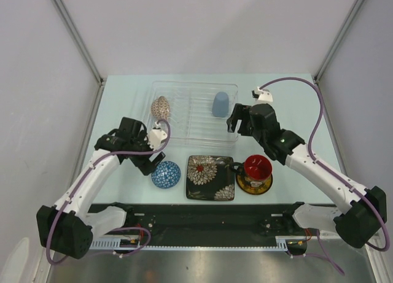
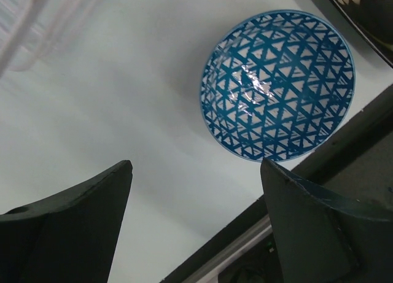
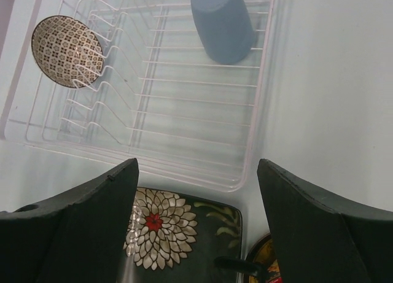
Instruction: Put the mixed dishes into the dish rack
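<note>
Top external view is showing the dish rack (image 1: 190, 120) lying at the far middle of the counter (image 1: 123, 99), with the beige lattice-patterned bowl (image 1: 161, 107) standing on edge among the dividers at its left end and the pale blue cup (image 1: 220, 104) sitting in its far right part. Nearer than the rack, the other dishes are resting on the counter in a row: the small blue bowl (image 1: 166, 174) at the left, the black square floral plate (image 1: 211, 177) just beside it in the middle, and at the right the dark floral mug with red inside (image 1: 256, 167) sitting on the yellow round saucer (image 1: 253, 188). Left wrist view is showing the left tool (image 2: 195, 172) standing wide with nothing between its fingers, poised over bare counter close to the small blue bowl. Right wrist view is showing the right tool (image 3: 198, 166) also gaping wide and holding nothing, hanging above the near right edge of the rack, with the plate's white flower and the mug's handle showing just nearer than that edge
</note>
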Robot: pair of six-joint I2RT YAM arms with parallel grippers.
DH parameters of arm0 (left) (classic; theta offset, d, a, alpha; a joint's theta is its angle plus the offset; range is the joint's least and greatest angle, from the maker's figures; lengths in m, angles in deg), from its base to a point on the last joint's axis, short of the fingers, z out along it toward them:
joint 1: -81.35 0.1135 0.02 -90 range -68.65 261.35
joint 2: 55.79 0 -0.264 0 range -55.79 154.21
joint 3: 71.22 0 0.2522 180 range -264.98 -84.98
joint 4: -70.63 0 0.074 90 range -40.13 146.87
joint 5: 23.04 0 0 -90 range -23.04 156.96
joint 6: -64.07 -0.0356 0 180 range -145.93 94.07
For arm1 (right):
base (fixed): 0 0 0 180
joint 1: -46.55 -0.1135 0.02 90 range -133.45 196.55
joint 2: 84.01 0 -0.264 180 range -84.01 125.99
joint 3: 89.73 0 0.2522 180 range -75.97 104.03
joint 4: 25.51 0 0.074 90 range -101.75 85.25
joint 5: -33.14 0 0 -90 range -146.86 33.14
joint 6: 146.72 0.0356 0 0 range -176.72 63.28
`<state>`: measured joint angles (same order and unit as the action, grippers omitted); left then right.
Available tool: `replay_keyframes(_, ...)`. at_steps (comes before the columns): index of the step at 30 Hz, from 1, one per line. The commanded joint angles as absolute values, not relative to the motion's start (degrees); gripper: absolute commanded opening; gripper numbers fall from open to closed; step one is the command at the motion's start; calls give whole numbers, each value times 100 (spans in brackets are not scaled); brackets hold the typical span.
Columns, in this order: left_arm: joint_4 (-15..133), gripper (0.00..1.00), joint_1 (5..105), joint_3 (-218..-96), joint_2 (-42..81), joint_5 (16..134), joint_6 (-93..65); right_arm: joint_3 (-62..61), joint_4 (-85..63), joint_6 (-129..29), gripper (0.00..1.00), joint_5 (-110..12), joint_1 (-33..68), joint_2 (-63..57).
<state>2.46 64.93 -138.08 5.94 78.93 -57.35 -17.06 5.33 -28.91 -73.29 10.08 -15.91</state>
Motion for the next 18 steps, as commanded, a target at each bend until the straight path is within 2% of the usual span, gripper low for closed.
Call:
replay_keyframes(1,291,88,6746,-13666,975,8706,-5669,-1656,793,-2903,84,-7663,972,-1844)
replay_keyframes(18,256,81,7045,-13490,2567,9429,-6434,-1656,996,-2939,84,-7997,963,-2011)
